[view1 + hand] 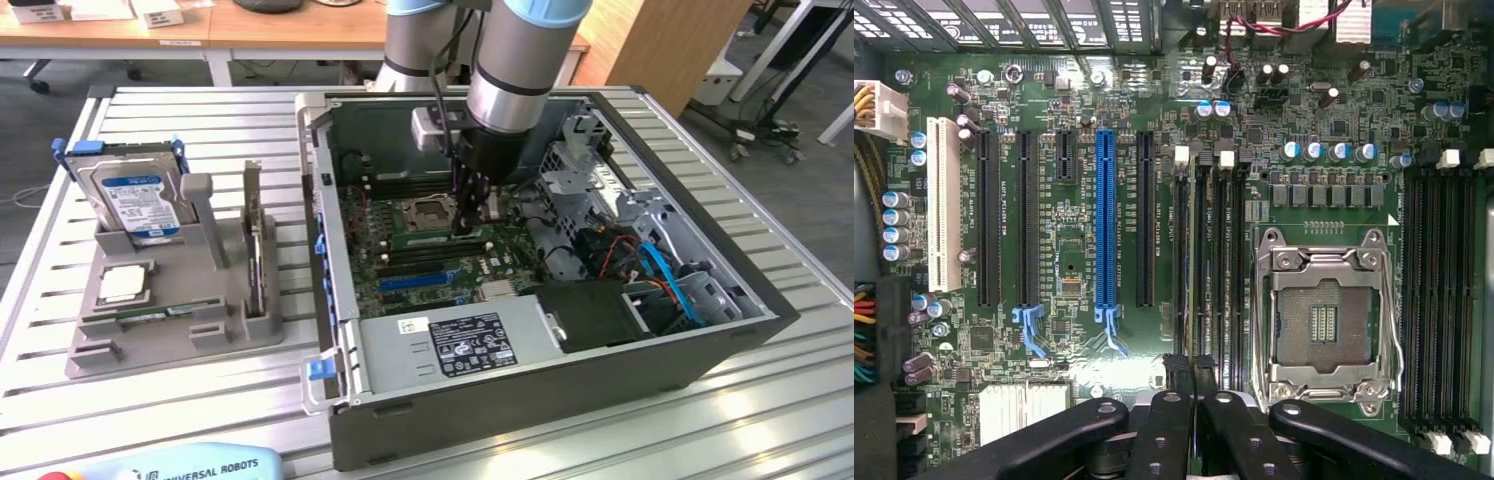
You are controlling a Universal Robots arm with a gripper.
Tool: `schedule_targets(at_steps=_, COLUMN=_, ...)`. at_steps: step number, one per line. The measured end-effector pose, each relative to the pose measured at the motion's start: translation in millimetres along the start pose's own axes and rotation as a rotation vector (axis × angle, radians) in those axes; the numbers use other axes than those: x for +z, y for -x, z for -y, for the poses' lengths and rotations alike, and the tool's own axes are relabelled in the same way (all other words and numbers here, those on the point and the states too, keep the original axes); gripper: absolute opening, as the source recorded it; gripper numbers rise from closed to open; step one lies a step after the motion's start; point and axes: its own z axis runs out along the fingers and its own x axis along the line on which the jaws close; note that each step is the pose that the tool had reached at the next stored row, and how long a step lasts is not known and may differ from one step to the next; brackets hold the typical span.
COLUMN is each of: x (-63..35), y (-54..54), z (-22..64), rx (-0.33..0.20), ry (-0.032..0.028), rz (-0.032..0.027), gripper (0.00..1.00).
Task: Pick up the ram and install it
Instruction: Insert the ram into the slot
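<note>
My gripper (466, 228) reaches down into the open computer case (747, 300), onto the motherboard beside the empty processor socket (430, 213). In the wrist view its black fingertips (1176, 372) are closed on a thin green ram stick, at the end of the memory slots (1206, 260) next to the socket (1322, 322). I cannot tell whether the stick sits in the slot under the tips. A ram (251, 235) stands on edge in the grey holder (174, 340) on the exterior view's left, well away from the gripper.
The holder also carries a silver hard drive (134, 200), a small square chip (123, 284) and a short green board (160, 315). Inside the case are the power supply (454, 345), blue and red cables (661, 270), and the blue and white expansion slots (1104, 220).
</note>
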Motion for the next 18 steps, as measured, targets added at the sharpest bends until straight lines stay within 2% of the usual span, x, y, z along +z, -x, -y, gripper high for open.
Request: schedule_targets(at_steps=18, x=4.6, y=-0.7, z=0.1, rx=0.000, ry=0.0001, rz=-0.0004, gripper=0.11)
